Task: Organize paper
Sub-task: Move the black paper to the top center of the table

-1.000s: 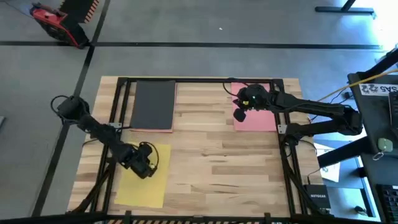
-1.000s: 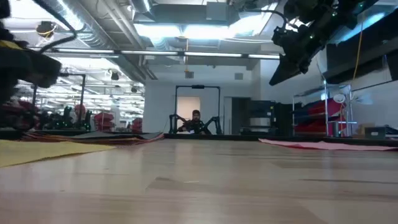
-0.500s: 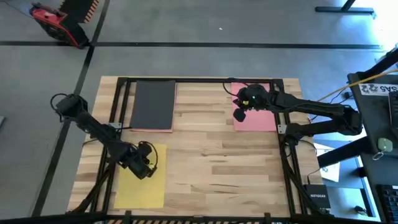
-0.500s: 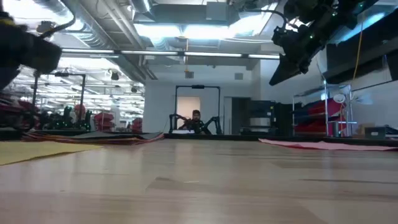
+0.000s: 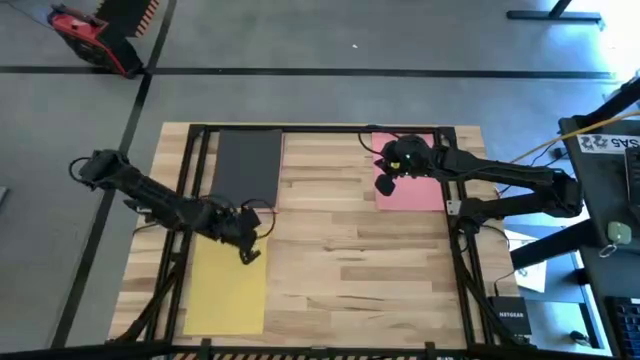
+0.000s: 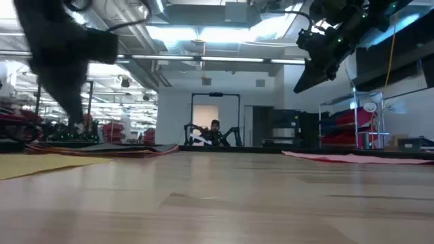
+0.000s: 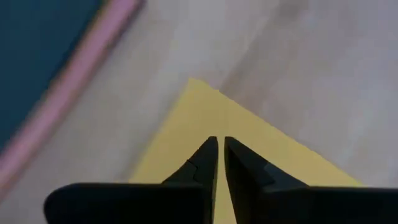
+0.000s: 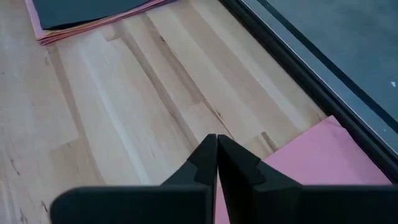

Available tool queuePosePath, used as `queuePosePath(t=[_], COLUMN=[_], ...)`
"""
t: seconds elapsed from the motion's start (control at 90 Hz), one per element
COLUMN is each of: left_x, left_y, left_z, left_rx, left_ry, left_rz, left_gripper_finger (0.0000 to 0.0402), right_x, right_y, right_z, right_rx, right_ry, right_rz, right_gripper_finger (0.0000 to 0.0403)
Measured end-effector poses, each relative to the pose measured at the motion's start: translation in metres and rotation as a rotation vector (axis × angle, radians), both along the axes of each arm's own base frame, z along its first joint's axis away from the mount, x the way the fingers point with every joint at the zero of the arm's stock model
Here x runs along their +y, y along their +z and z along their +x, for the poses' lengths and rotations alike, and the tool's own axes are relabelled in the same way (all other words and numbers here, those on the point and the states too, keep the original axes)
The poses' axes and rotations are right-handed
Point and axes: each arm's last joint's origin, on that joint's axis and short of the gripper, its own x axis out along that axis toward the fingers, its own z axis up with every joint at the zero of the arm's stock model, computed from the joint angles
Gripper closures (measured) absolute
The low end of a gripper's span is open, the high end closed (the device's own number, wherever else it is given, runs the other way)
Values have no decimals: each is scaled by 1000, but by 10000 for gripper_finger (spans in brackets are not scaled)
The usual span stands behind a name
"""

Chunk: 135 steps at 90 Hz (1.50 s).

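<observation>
Your left gripper (image 5: 249,253) hangs over the far right corner of the yellow sheet (image 5: 226,295) at the near left, fingers nearly together with only a thin gap, gripping nothing. The black-topped stack (image 5: 248,170) lies just beyond it, far left. Your right gripper (image 5: 385,184) waits, fingers pressed together and empty, over the left edge of the pink sheet (image 5: 420,192) at the far right. If you come down with the fingers this narrow, they may skid and crease the corner instead of lifting it.

Flat coloured paper (image 6: 102,150) is seen lying on the wooden table (image 6: 224,196); two dark arms are seen above.
</observation>
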Motion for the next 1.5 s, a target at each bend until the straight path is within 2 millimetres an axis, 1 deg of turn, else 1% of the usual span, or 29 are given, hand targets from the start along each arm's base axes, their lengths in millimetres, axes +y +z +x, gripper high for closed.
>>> queuePosePath(t=[0.189, 0.344, 0.444, 0.578, 0.744, 1.089, 1.5], left_x=[31, 48, 56, 60, 65, 71, 81], left_y=[0, -1, -8, -19, -19, -28, -44], left_z=[8, 14, 15, 14, 14, 16, 19], left_rx=[21, 39, 66, 88, 104, 208, 298], left_ry=[-46, -101, -124, -153, -182, -373, -380], left_rz=[128, 195, 216, 234, 280, 330, 309], left_gripper_finger=[339, 318, 310, 304, 303, 303, 303], right_x=[0, 0, -1, -1, -1, -1, -1], right_y=[0, 0, 0, 0, 0, 0, 0], right_z=[0, 0, 0, 0, 0, 0, -1], right_rx=[0, 2, 3, 6, 7, 7, 11], right_ry=[0, -9, -16, -21, -22, -22, -31], right_rz=[0, -7, -15, -18, -19, -19, -27], right_gripper_finger=[403, 403, 403, 403, 403, 403, 403])
